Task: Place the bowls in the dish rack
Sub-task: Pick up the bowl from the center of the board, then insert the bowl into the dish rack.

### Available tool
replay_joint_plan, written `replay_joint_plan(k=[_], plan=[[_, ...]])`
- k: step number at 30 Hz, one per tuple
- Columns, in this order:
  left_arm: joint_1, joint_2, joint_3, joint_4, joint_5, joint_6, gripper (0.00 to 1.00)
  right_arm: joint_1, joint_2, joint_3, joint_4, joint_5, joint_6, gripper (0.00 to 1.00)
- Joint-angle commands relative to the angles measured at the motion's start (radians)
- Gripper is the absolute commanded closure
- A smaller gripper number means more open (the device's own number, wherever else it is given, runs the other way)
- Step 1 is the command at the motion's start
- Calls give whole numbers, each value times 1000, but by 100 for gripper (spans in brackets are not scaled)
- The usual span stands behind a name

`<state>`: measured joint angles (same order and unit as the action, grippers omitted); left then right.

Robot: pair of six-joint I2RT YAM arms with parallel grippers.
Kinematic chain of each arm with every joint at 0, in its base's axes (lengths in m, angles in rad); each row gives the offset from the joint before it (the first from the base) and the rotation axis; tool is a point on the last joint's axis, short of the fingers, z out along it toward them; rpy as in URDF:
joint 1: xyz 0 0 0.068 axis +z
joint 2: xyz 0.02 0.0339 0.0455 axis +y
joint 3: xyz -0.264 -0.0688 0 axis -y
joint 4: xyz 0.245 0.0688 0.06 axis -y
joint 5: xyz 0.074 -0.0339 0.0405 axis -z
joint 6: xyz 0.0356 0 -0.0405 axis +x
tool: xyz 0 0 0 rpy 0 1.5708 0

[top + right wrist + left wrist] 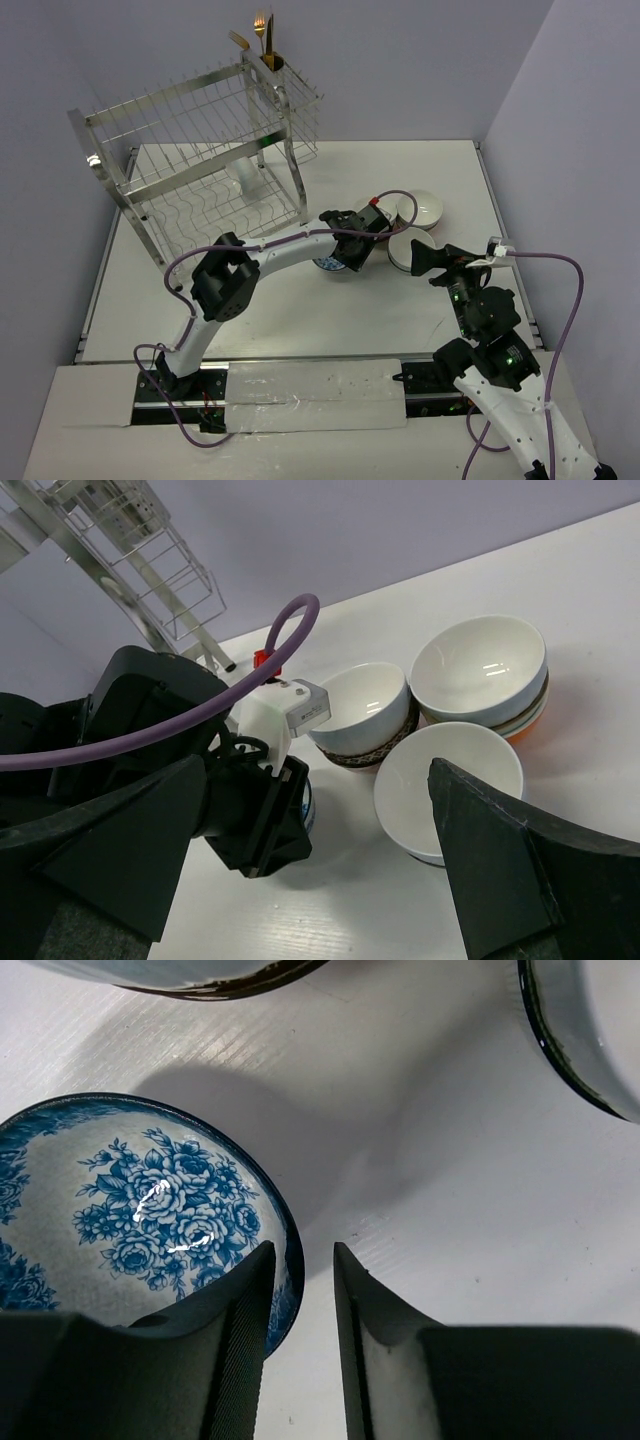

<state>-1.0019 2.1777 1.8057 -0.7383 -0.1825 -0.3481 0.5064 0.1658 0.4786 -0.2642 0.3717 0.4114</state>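
The blue-flowered bowl (150,1210) stands upright on the table (300,320), a little apart from the other bowls and on the side nearer to the dish rack (200,150). The left gripper (302,1252) is set over its rim: one finger is inside the bowl, the other outside, and the jaws stand narrow. A thin strip of table shows between the rim and the outer finger, so the pads do not yet press on the ceramic from both sides. To take the bowl by the rim is sensible, I think, because the body is too wide and round for such fingers.

To the right are the remaining bowls, close together: a brown-patterned bowl (365,705), a small stack with a white bowl on top (480,670) and an orange one at the bottom, and a plain white bowl (440,775) in front. The right gripper (428,262) hangs above this plain bowl with the jaws wide apart and holds nothing; probably it waits its turn.

The dish rack is at the far left of the table, close to the blue-flowered bowl, with gold cutlery (260,30) in its corner cup. I see no bowl on its shelves, so the loading seems to be at the start.
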Motion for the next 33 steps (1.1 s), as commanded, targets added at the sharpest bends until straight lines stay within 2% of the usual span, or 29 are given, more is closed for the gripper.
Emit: replay_joint_plan(k=[1, 13, 17, 21, 25, 33], plan=[[-7, 17, 55, -13, -20, 21, 65, 7, -15, 2, 22, 15, 9, 0], [-7, 21, 55, -24, -28, 15, 85, 7, -23, -1, 23, 13, 7, 0], [-7, 5, 55, -33, -38, 11, 99, 7, -26, -3, 25, 16, 7, 0], [-6, -54, 32, -24, -49, 3, 100, 7, -25, -2, 31, 12, 6, 0], [-4, -177, -41, 54, -41, -9, 100, 7, -28, 2, 28, 9, 4, 0], [29, -484, -296, 293, -23, -86, 100, 7, -54, -1, 26, 1, 4, 0]])
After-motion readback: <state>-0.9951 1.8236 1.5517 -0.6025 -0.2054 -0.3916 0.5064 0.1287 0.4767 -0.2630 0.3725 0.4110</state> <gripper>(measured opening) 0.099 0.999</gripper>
